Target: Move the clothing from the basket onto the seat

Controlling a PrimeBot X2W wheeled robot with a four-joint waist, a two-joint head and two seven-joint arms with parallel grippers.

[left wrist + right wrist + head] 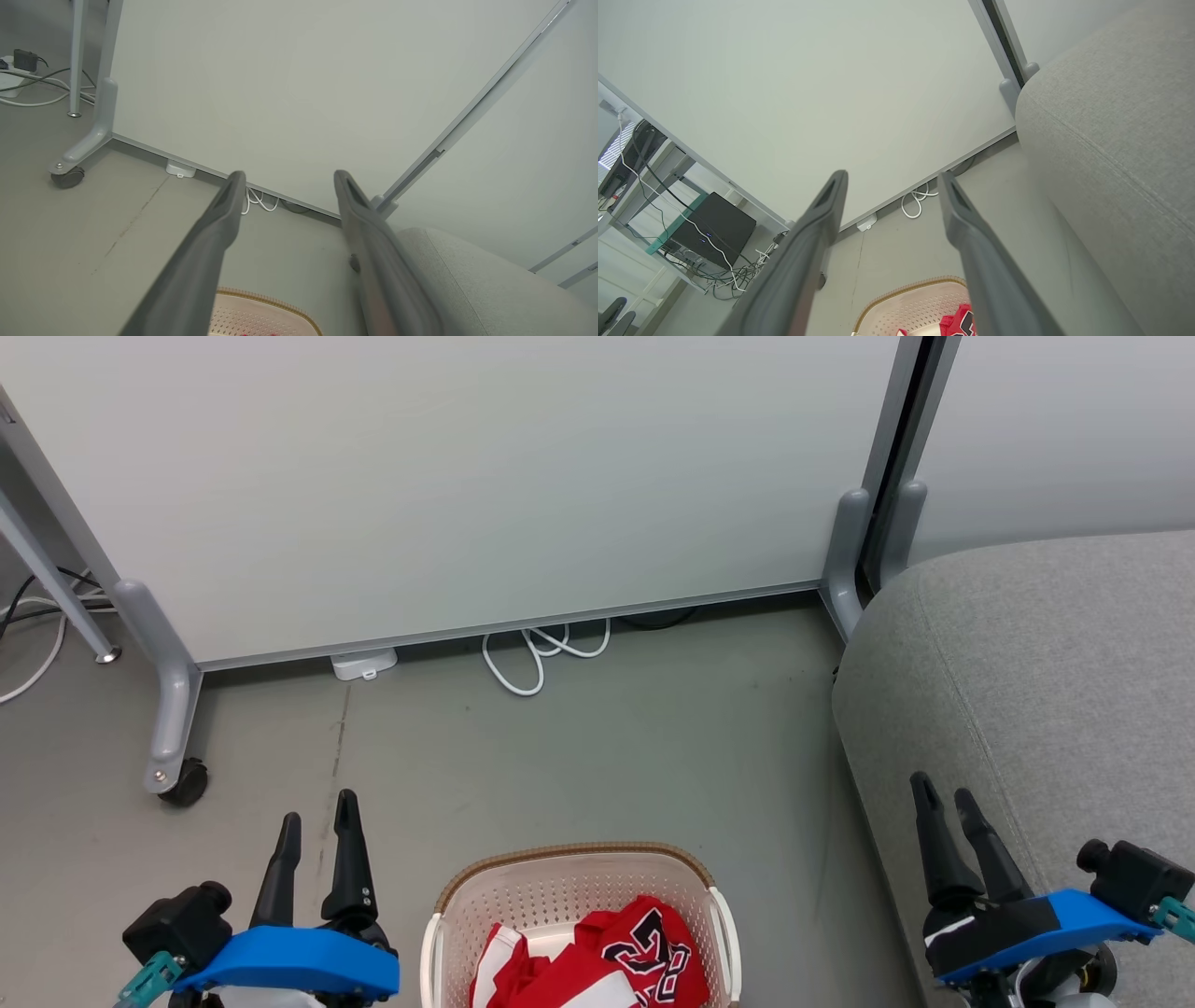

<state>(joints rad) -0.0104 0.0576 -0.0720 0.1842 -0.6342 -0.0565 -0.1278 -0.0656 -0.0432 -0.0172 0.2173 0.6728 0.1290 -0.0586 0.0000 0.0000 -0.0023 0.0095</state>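
- Red clothing (pixel 616 952), one piece white-striped and one with black numerals, lies crumpled inside the cream basket (pixel 560 891) on the floor (pixel 607 737).
- Grey seat (pixel 1046 672) stands to the basket's right, apart from it.
- Left gripper (pixel 319 805) hovers left of the basket, fingers spread, holding nothing.
- Right gripper (pixel 941 785) hangs over the seat's edge, fingers parted, empty.

My left gripper (pixel 319 805) and right gripper (pixel 942 785) each had two long dark tapered fingers (pixel 350 845); behind each claw sat a blue housing (pixel 299 961), a black block (pixel 182 922), a teal clip (pixel 149 980).
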